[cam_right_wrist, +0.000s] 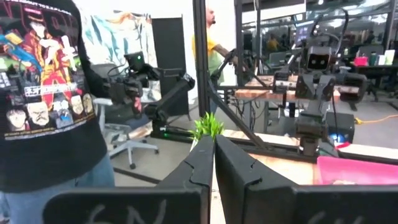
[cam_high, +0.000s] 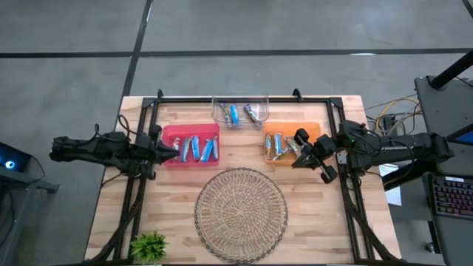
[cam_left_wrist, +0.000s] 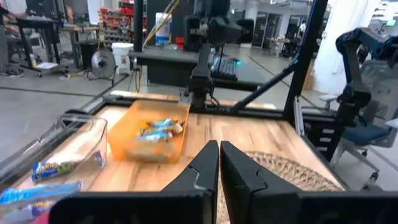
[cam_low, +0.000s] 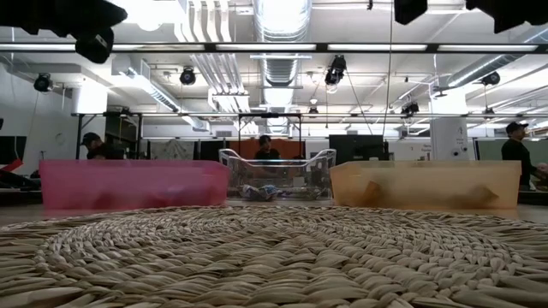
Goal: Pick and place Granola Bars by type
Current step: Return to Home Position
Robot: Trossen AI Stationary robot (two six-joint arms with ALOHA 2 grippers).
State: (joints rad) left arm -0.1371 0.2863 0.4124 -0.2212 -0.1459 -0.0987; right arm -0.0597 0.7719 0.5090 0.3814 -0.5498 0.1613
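Note:
The Granola Bars lie in three trays at the table's far side. Blue ones are in the pink tray (cam_high: 191,145), a few in the clear tray (cam_high: 240,112), and blue and tan ones in the orange tray (cam_high: 288,140). My left gripper (cam_high: 174,151) hovers shut and level over the pink tray's left end, holding nothing; its shut fingers (cam_left_wrist: 219,163) point toward the orange tray (cam_left_wrist: 149,137). My right gripper (cam_high: 297,159) hangs shut and empty over the orange tray's near right part, its fingers (cam_right_wrist: 213,155) pointing toward the table's left.
A round woven mat (cam_high: 241,209) covers the table's near middle and fills the low view's foreground (cam_low: 274,257). A small green plant (cam_high: 150,245) stands at the near left corner. A black frame rims the table. A person in a black printed shirt (cam_right_wrist: 43,93) stands beside the table.

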